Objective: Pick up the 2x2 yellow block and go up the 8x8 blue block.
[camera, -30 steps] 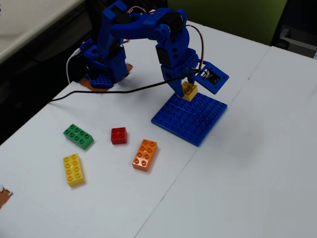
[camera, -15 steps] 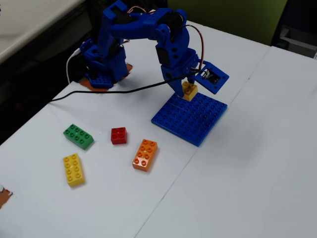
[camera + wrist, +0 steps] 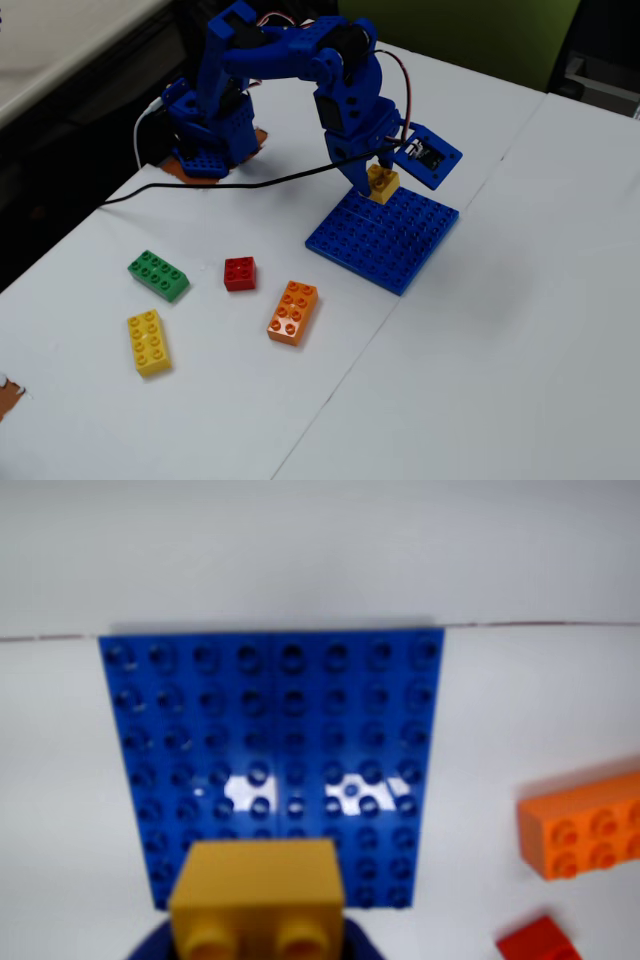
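My gripper is shut on the 2x2 yellow block and holds it just above the near-arm edge of the 8x8 blue block. In the wrist view the yellow block fills the bottom centre, its studs facing the camera, with blue jaw parts on either side. The blue baseplate lies flat beyond it, reaching up to the table seam. I cannot tell whether the block touches the plate.
In the fixed view a red brick, an orange brick, a green brick and a longer yellow brick lie left of the plate. The wrist view shows the orange brick and the red brick at right.
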You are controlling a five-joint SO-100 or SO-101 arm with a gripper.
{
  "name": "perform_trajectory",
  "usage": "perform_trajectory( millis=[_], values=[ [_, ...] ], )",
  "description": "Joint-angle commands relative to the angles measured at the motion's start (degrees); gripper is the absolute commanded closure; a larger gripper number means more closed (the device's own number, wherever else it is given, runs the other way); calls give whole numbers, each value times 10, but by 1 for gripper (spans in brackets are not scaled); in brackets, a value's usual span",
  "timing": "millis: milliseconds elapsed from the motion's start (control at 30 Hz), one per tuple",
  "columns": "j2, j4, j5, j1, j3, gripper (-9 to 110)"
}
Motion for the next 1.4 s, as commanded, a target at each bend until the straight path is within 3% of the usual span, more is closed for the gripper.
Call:
perform_trajectory(
  millis=[0,1367],
  values=[
    [35,2,-6,2,-26,102],
    [35,6,-13,5,-14,102]
  ],
)
